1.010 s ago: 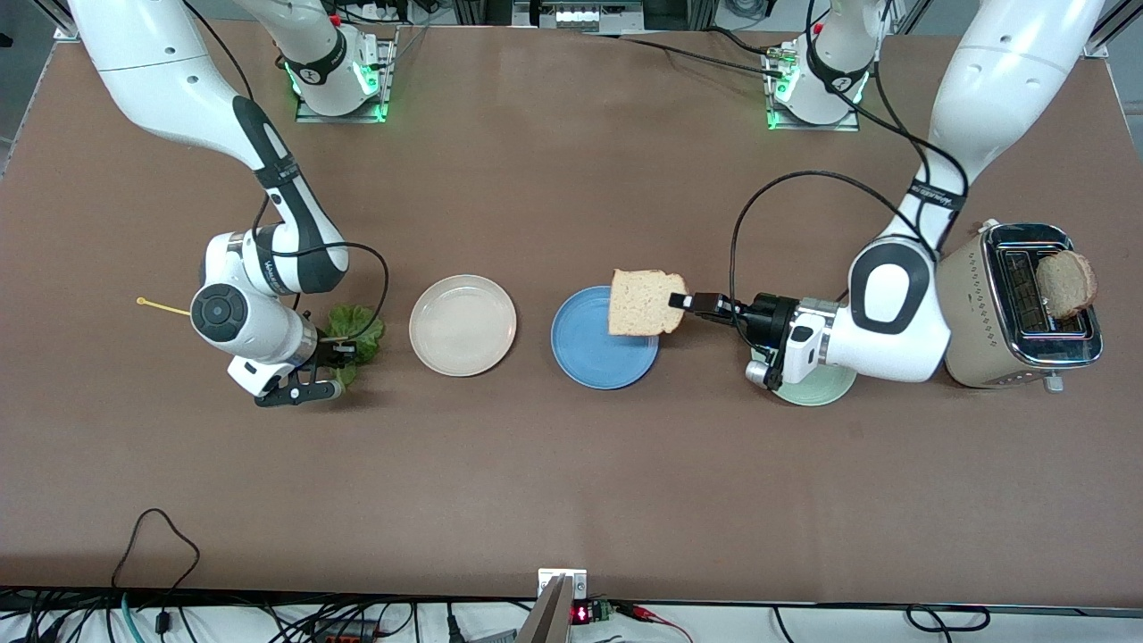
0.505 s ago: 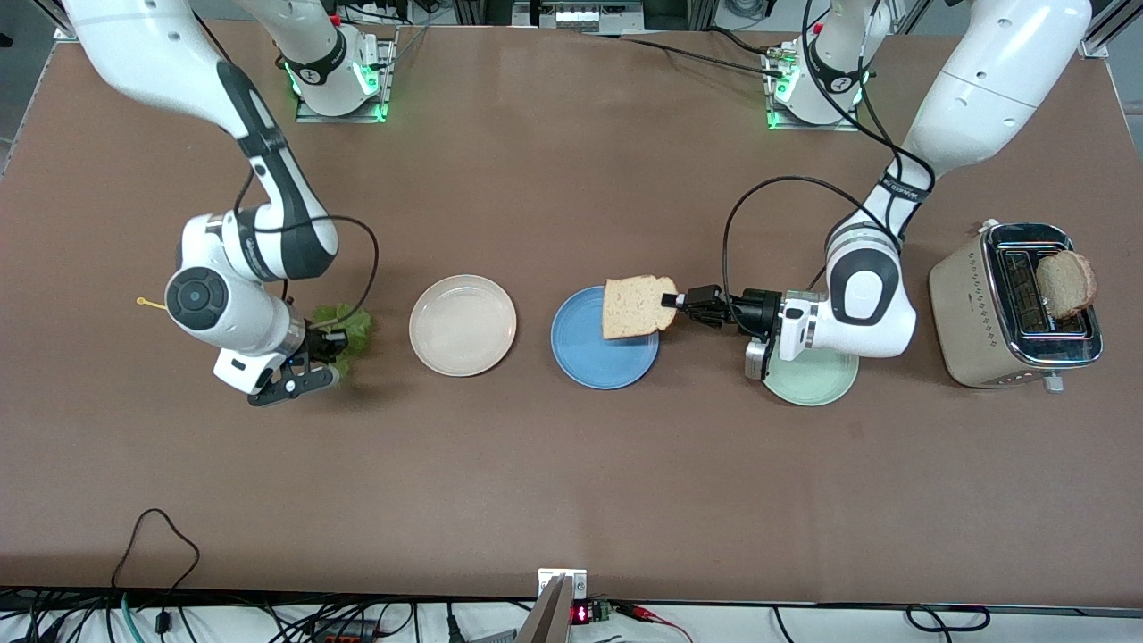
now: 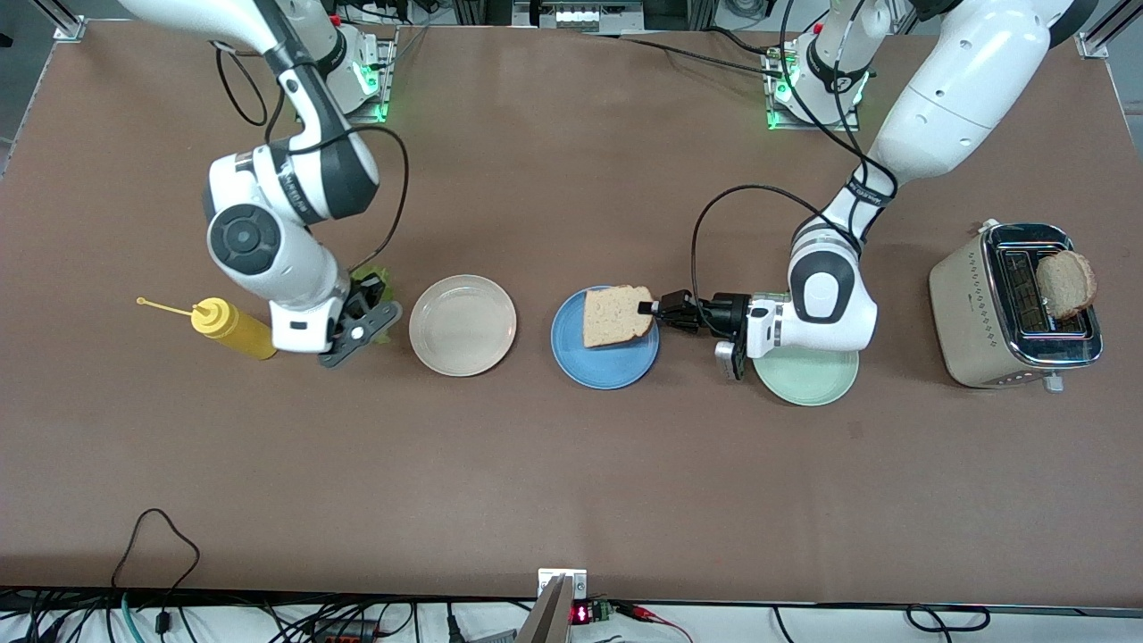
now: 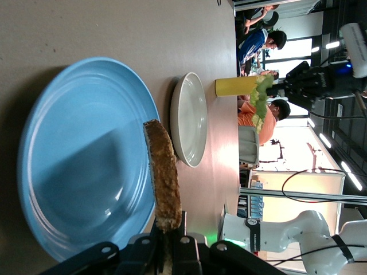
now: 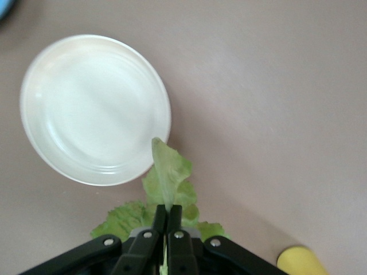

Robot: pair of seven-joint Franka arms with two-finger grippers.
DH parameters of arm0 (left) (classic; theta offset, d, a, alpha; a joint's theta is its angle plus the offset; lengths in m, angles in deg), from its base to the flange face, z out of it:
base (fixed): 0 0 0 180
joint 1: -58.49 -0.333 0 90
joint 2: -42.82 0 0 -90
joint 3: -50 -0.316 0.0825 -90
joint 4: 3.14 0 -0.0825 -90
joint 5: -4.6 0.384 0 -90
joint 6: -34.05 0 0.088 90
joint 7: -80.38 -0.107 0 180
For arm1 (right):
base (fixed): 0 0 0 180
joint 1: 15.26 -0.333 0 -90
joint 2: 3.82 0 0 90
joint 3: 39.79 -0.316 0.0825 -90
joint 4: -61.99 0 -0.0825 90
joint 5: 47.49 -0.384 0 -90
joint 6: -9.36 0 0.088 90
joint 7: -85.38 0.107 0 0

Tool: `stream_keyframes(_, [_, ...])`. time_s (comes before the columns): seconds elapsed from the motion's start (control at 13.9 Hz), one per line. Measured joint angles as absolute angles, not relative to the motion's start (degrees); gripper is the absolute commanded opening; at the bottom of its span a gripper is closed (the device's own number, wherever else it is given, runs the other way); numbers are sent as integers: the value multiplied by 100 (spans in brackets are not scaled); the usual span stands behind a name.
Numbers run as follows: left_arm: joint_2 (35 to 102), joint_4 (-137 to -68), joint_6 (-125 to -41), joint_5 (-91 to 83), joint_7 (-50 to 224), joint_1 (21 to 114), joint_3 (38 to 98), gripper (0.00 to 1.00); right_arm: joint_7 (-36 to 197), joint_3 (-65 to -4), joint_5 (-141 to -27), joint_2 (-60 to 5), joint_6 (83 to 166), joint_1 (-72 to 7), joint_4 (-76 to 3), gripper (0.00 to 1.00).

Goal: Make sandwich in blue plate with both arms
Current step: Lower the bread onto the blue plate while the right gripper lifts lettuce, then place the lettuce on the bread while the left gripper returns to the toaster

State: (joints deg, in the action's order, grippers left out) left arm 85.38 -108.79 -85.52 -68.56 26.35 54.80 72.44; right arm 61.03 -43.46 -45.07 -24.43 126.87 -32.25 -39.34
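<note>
Brown surface (image 3: 571, 482), cables along its near edge. Left hand (image 3: 650, 308) pinching a bread slice (image 3: 614, 315) over the blue plate (image 3: 600, 364); right hand (image 5: 167, 220) holding up a lettuce leaf (image 5: 167, 172) beside the cream plate (image 3: 463, 324). Leaf mostly hidden in front view. Second slice in toaster (image 3: 1013, 308); people blurred in left wrist view.
</note>
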Motion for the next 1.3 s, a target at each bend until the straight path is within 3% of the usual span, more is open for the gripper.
stream_keyframes(0.29, [8790, -10747, -8660, -7346, 2185, 5597, 7245, 0, 5910, -4893, -4507, -2435, 12422, -3251, -3537, 0])
stream_keyframes(0.36, [8859, -10691, -8685, -7423, 2105, 5642, 7245, 13, 5904, -5054, -4507, -2440, 12415, -3260, -3480, 0])
stream_keyframes(0.43, [8910, -10640, -8696, -7432, 2079, 5667, 7245, 81, 5901, -5184, -4507, -2455, 12415, -3281, -3441, 0])
stream_keyframes(0.5, [8938, -10610, -8704, -7432, 2066, 5670, 7242, 100, 5872, -5263, -4507, -2486, 12415, -3330, -3396, 0])
stream_keyframes(0.72, [8912, -10503, -8723, -7134, 2011, 5645, 7180, 100, 5669, -5318, -4558, -2730, 12420, -3544, -3109, 0])
stream_keyframes(1.01, [8429, -10373, -8514, -5417, 2354, 5355, 7079, 100, 5576, -5327, -4805, -3249, 12537, -3927, -2395, 0])
stream_keyframes(1.3, [7869, -10368, -8316, -3832, 3353, 5242, 7071, 100, 5631, -5327, -4916, -3862, 13610, -4234, -1993, 0])
